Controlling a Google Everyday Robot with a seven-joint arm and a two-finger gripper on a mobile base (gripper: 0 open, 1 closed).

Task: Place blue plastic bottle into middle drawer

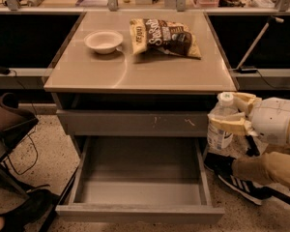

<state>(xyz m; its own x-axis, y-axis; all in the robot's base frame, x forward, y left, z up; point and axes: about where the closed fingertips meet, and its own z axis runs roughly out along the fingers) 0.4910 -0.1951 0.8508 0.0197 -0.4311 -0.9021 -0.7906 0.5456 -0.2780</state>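
The blue plastic bottle (221, 124) is clear with a white cap and stands upright in my gripper (230, 113), whose cream fingers are shut around its upper body. The gripper comes in from the right and holds the bottle in the air just right of the cabinet, level with the scratched grey drawer front (135, 123). The middle drawer (140, 210) is pulled open below and to the left of the bottle. Its deep grey tray holds nothing.
On the cabinet top (135, 74) lie a white bowl (103, 41) and a brown snack bag (164, 37). A person's leg and striped shoe (234, 178) are on the floor at the right, under my arm. A dark chair (7, 124) stands at the left.
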